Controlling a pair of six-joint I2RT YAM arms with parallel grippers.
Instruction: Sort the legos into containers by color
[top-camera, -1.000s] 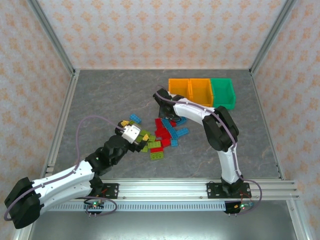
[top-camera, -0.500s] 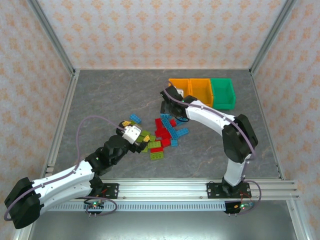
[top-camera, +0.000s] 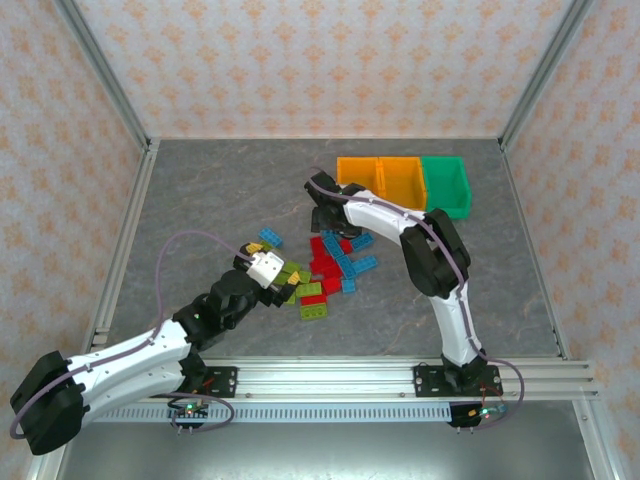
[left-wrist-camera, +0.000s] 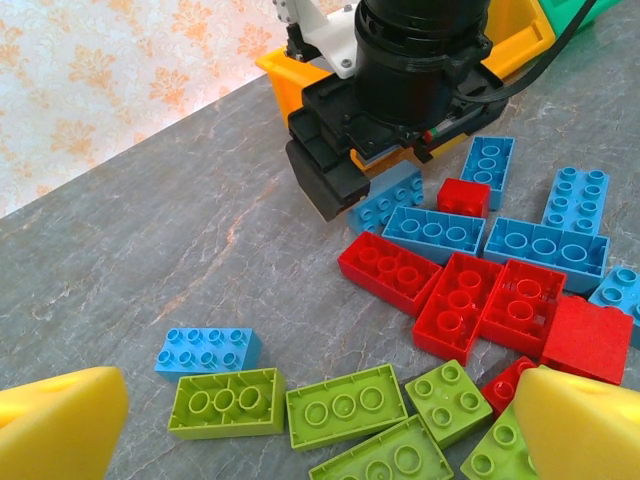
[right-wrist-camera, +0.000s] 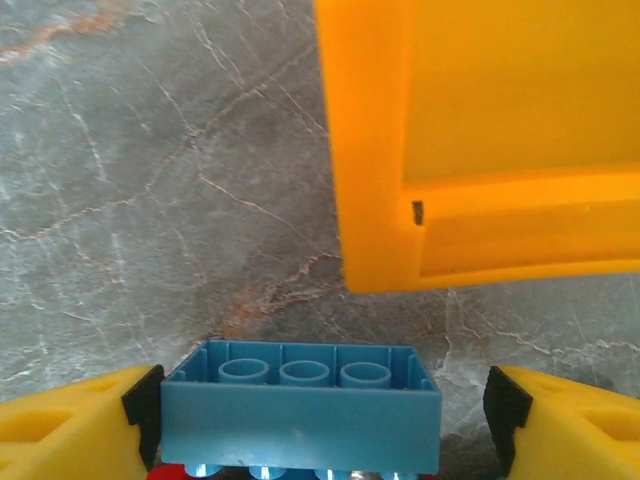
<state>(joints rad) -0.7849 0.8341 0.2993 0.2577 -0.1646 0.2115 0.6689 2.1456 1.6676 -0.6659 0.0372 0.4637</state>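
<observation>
Right wrist camera is showing the right gripper (right-wrist-camera: 320, 415) open, a blue brick (right-wrist-camera: 300, 395) sitting loose between its fingers, just beside the orange bin (right-wrist-camera: 370, 150). The left gripper (left-wrist-camera: 320, 430) is hanging wide open over green bricks (left-wrist-camera: 345, 405) near the middle of the table (top-camera: 200, 200).

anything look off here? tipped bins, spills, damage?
Nothing damaged or tipped. The containers stand upright in a row; the legos lie in a loose mixed pile on the table. One blue brick sits between the right gripper's open fingers, ungripped, gaps either side.
</observation>
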